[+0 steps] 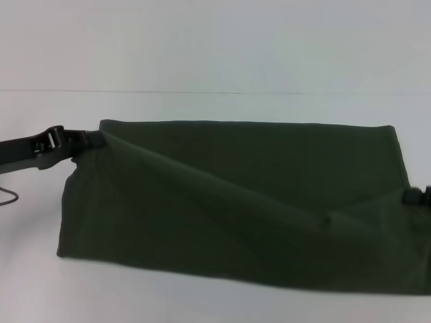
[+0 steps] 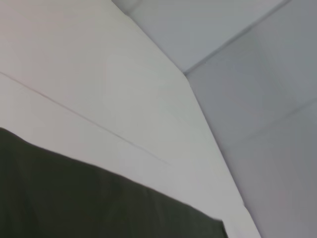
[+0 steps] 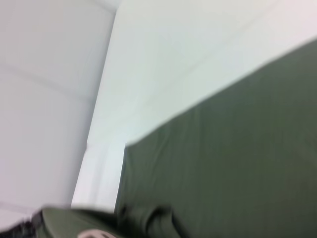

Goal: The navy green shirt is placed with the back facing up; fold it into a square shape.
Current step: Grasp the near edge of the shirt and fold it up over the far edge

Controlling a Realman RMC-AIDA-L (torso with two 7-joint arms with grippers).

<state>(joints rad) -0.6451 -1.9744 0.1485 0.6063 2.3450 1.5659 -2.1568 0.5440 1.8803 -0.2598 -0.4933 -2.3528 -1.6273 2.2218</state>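
Observation:
The navy green shirt [image 1: 256,202] lies on the white table as a wide, dark olive rectangle, partly folded over itself. My left gripper [image 1: 93,140] comes in from the left and is shut on the shirt's far left corner, holding it slightly raised. A taut ridge of cloth runs from that corner down toward the right. My right gripper [image 1: 413,196] shows only at the frame's right edge, shut on the shirt's right side. The shirt [image 2: 99,203] fills the lower part of the left wrist view. In the right wrist view the shirt [image 3: 228,163] shows close up.
The white table [image 1: 202,101] stretches behind the shirt to a pale wall. A thin dark cable [image 1: 8,197] loops beside the left arm at the left edge. White table surface shows in front of the shirt's near edge.

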